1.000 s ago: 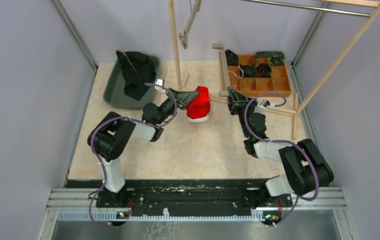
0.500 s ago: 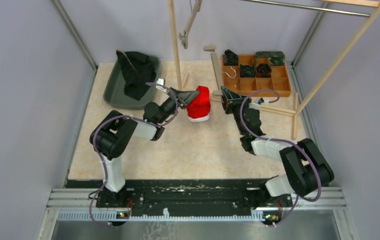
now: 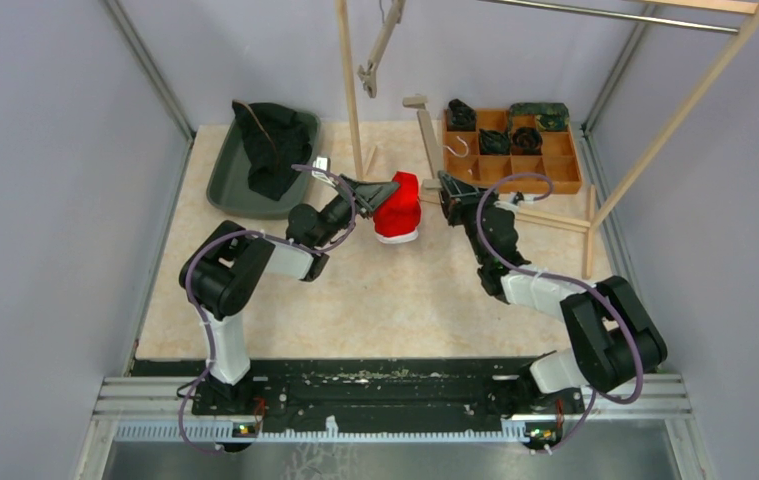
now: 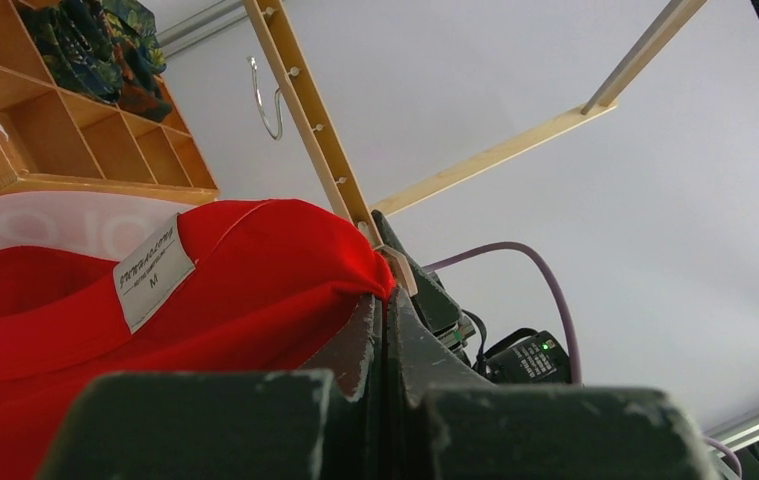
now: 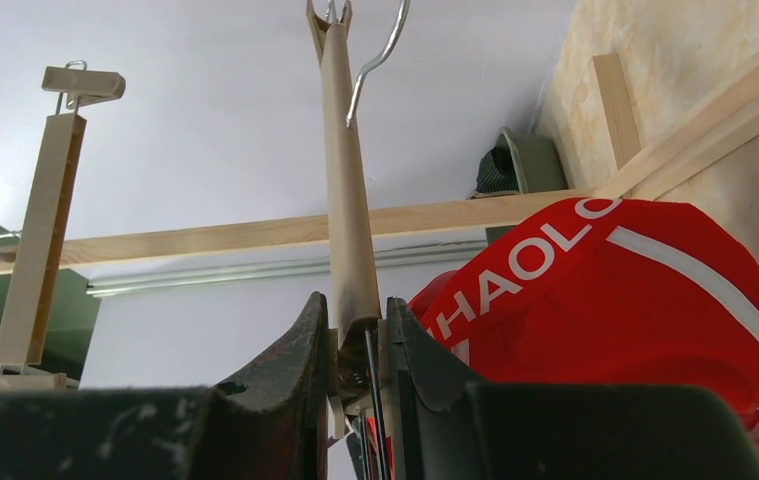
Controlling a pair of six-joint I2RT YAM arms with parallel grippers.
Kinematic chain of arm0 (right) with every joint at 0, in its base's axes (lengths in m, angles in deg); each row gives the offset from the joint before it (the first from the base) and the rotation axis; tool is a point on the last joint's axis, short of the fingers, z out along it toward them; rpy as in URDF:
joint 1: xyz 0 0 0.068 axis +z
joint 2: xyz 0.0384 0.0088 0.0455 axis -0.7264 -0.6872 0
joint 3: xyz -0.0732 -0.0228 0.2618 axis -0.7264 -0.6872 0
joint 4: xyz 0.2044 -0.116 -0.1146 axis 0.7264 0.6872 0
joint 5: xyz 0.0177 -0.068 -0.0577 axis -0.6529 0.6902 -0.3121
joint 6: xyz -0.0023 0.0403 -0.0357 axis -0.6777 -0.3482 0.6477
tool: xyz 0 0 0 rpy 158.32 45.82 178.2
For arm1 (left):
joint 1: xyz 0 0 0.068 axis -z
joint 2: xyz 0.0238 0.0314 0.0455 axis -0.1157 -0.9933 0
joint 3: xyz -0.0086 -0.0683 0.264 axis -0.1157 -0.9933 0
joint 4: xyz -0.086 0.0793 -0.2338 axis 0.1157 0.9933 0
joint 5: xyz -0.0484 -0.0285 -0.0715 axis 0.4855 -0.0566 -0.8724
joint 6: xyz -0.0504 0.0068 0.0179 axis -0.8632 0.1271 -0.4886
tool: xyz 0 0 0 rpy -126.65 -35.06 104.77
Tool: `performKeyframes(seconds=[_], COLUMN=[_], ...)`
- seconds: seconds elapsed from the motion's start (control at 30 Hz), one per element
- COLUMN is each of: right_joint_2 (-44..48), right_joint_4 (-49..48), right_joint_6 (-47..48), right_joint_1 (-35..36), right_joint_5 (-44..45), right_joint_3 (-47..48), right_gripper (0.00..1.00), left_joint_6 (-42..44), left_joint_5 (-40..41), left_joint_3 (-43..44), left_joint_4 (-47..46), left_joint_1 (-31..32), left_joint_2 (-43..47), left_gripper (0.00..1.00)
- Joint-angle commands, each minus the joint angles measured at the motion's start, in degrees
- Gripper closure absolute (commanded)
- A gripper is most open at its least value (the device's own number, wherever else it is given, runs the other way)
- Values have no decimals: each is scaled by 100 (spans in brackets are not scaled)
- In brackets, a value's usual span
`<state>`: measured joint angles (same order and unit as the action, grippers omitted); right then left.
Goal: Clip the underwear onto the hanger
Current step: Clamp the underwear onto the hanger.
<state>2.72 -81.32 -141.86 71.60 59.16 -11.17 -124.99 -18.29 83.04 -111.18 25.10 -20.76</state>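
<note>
Red underwear (image 3: 398, 208) pinched by left fingers (image 4: 350, 345); right fingers (image 5: 300, 345) clamp hanger (image 3: 425, 135); wooden organiser (image 3: 560, 170) behind

Robotics lab cell: plain grey walls (image 3: 35, 200), aluminium mounting rail (image 3: 135, 402).

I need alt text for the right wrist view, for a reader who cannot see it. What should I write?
The right gripper is closed on a beige plastic hanger that rises from its jaws, with a metal hook near the top. Red underwear with white lettering fills the right side.
</note>
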Motion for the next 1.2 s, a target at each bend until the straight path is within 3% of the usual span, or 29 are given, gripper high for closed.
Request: performKeyframes(seconds=[0.0, 1.17], right_joint_2=[92, -2], right_joint_4=[-139, 122], right_joint_6=[7, 59], right_joint_1=[47, 47], right_joint_5=[-100, -325], right_joint_3=[387, 596], right_gripper=[100, 100], left_joint_6=[115, 168], left_joint_5=[-87, -256], left_joint_3=[170, 291], left_joint_4=[-405, -363], left_joint_1=[7, -8], left_joint_2=[104, 42], left_gripper=[100, 100])
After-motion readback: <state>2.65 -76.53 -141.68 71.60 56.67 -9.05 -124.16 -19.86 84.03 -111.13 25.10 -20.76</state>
